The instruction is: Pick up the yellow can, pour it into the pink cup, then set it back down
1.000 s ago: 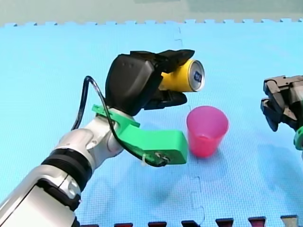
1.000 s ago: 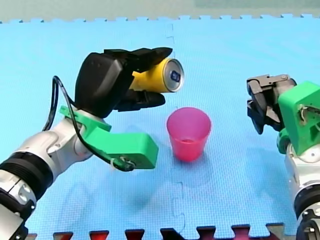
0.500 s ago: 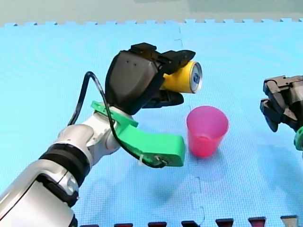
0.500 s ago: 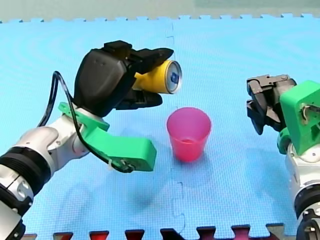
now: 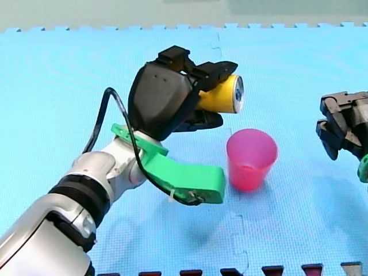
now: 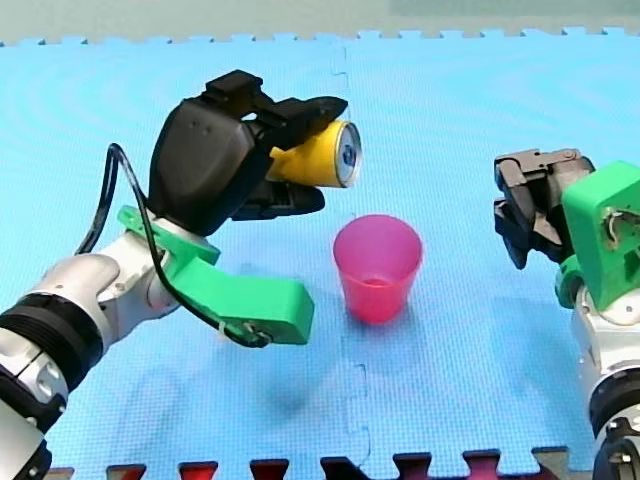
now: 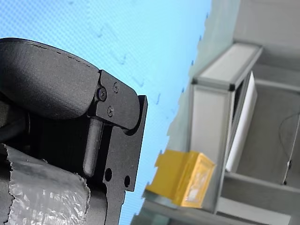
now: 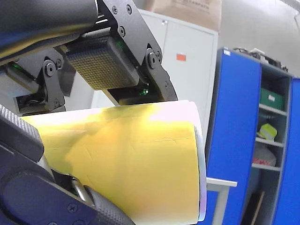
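1. Yellow can [image 5: 221, 98]: held in the air, tipped nearly on its side, top end facing right. It sits above and just left/far of the pink cup [image 5: 251, 158], not touching it.
2. Left robot hand [image 5: 167, 100]: clamped round the can's body, black fingers [image 5: 215, 69] over the top side and others under it. The second wrist view shows a ribbed finger pad [image 8: 101, 63] pressed on the yellow wall.
3. Pink cup: upright on the blue foam mat [image 5: 69, 69], approx mid-scene, mouth open upward.
4. Left wrist: green bracket [image 5: 190, 178] hangs below it, just left of the cup; black cable [image 5: 105, 109] loops along the forearm.
5. Right robot hand [image 6: 530, 210]: at the right edge, well apart from cup and can, holds nothing.
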You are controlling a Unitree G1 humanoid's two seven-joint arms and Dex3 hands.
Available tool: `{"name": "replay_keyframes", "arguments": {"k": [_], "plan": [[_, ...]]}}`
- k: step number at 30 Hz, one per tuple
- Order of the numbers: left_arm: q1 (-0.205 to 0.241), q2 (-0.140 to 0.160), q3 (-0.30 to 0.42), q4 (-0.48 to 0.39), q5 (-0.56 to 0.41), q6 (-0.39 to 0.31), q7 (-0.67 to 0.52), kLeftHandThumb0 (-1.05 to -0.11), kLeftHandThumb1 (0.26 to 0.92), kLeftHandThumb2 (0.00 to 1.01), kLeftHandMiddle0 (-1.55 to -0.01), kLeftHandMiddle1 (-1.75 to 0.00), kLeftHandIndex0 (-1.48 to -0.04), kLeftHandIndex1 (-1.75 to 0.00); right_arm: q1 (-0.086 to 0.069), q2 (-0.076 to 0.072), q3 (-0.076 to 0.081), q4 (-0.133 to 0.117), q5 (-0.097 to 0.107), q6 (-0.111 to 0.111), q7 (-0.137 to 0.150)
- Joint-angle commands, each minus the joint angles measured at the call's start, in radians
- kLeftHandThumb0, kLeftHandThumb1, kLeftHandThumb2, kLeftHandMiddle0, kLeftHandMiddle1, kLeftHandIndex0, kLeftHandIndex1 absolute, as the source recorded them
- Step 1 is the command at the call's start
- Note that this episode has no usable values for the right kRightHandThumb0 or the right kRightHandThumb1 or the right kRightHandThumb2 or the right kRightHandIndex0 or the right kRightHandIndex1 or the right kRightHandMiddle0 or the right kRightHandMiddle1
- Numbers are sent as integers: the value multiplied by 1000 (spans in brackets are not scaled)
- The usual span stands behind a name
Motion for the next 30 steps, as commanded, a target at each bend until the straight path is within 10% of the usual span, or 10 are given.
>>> {"name": "replay_keyframes", "arguments": {"k": [1,20,26,30], "plan": [[-9,2,0,1,-2,2,10,-314,804,0,-860,-1130,-1158,-204,1,-8,-1,-1,0,-6,0],[37,-15,68,12,-91,-40,26,-378,808,2,-951,-1030,-1185,-85,4,-13,18,-7,-18,-15,-43],[70,-25,148,7,-180,-81,25,-381,790,0,-1151,-200,-1110,-3,5,-15,20,-8,-17,-12,-53],[90,-45,214,25,-259,-163,15,-361,774,0,-1249,-93,-1158,-19,2,-19,14,-8,-8,1,-38]]}}
